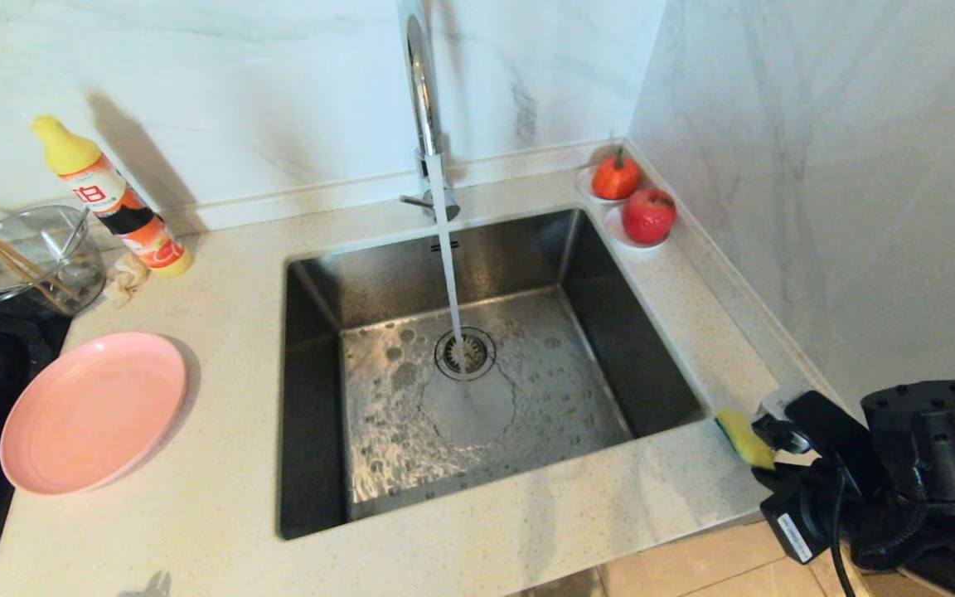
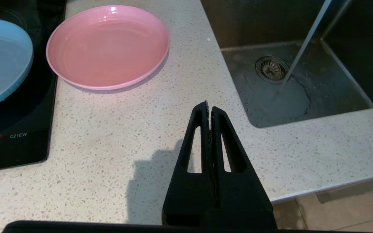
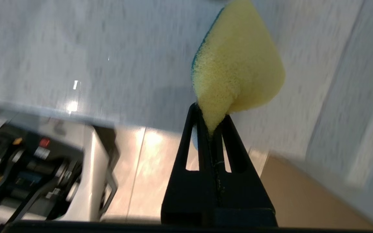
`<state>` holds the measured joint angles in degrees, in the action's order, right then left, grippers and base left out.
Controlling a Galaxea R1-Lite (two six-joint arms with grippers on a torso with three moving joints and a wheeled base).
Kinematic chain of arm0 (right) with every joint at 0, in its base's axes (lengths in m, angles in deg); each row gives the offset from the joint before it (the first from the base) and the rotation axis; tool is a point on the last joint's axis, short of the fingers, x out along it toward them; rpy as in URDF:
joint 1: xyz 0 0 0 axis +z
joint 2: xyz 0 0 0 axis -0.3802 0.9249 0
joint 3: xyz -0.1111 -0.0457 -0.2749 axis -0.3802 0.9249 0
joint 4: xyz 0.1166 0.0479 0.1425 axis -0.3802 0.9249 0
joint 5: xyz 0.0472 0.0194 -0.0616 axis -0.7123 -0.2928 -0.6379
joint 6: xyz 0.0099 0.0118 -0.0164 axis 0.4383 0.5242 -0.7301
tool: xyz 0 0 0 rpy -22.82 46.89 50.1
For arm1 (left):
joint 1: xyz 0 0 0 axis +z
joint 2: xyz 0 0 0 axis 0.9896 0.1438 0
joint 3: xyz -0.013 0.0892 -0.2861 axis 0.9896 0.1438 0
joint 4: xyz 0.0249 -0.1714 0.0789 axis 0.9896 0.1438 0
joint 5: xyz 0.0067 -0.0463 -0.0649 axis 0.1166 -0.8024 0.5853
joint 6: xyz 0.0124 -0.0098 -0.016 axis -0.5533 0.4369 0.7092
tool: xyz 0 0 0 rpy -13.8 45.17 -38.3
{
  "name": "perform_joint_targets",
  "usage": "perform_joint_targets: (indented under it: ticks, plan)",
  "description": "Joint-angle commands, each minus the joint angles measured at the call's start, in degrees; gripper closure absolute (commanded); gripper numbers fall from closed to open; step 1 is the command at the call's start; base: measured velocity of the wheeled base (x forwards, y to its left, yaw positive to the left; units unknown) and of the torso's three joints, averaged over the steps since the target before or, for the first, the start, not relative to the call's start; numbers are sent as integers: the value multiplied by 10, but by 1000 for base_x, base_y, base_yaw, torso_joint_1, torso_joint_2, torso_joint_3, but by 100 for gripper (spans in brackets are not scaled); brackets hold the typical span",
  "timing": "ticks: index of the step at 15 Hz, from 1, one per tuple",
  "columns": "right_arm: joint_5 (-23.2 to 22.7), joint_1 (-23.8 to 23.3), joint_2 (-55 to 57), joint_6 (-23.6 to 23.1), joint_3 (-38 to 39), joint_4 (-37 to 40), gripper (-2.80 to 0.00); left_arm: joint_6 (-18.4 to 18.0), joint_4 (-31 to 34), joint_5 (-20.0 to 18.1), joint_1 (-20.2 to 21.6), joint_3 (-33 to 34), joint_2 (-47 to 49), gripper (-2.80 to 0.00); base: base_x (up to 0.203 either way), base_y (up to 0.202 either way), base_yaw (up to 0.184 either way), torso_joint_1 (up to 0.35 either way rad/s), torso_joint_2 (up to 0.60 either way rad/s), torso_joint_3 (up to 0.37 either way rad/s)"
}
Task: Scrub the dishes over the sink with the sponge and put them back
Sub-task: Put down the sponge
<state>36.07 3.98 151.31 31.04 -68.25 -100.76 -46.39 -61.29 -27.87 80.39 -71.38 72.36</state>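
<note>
Yellow sponge (image 3: 238,61) pinched by one corner in the right gripper (image 3: 213,124), off the sink's (image 1: 320,274) right front corner.
Such a thin pinch risked slipping mid-scrub; left gripper (image 2: 209,108) idled clenched, empty, near the pink plate (image 2: 108,45).

- I read "C21EW" in white on the black cooktop (image 2: 15,136), beside a small round symbol and red dot.
- Detergent bottle (image 1: 117,203) has a red-and-white label; I can't read the characters.
- Nothing else legible.
</note>
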Motion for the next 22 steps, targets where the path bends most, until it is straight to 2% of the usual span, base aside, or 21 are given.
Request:
perform_joint_targets:
  ticks: [1, 4, 10, 17, 22]
  plan:
    - [4, -3, 40, -29, 6, -46, 0, 0, 0, 0, -1, 23, 0, 0, 0, 0, 0, 0, 0, 0]
    - [18, -10, 56, -73, 6, -89, 0, 0, 0, 0, 0, 23, 0, 0, 0, 0, 0, 0, 0, 0]
    - [17, -63, 107, -156, -4, -181, 0, 0, -1, 0, 0, 23, 0, 0, 0, 0, 0, 0, 0, 0]
    - [18, -66, 177, -172, -42, -235, 0, 0, -1, 0, 0, 23, 0, 0, 0, 0, 0, 0, 0, 0]
    - [30, -66, 199, -200, -67, -259, 0, 0, -1, 0, 0, 23, 0, 0, 0, 0, 0, 0, 0, 0]
